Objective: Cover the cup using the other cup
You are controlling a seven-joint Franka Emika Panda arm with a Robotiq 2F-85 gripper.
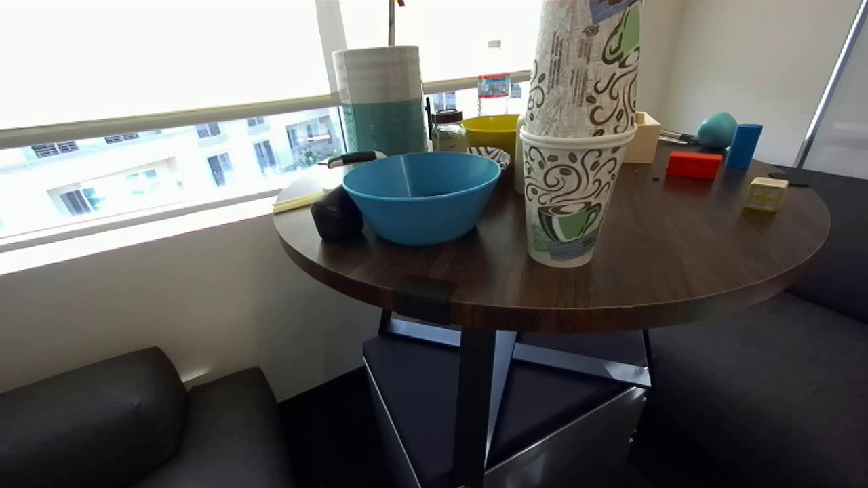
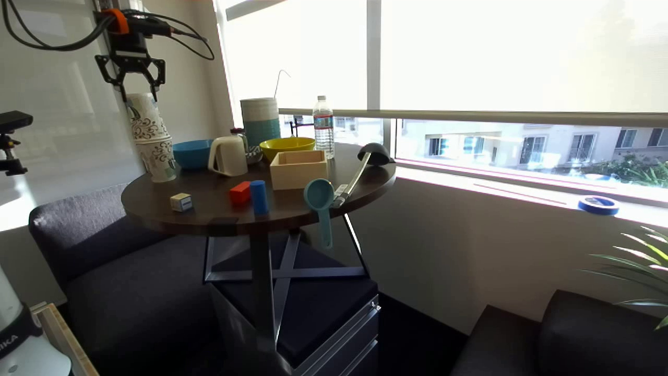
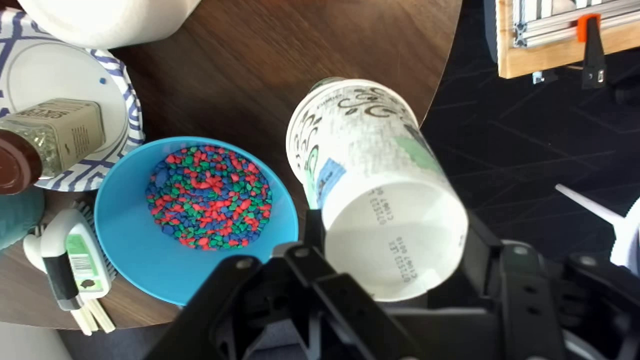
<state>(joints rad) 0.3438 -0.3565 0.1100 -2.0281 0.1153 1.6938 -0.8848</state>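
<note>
The upper cup (image 1: 584, 71) rests on the lower cup (image 1: 569, 196), right of the nearer bowl (image 1: 422, 213) in an exterior view.

Right of centre in an exterior view: large cream paper cup (image 1: 568, 203), upright, narrow base down, wall densely printed with dark brown swirls; a green coffee-cup motif faces us low on its side, with a blue patch beneath. Directly above, cut by the upper edge of the frame: large white paper cup (image 1: 584, 74), inverted, rim to rim, covering the lower cup's mouth; its side carries brown swirls, a green motif and a blue patch. Right of centre in the wrist view: its closed white base, stamped with dark lettering.
</note>
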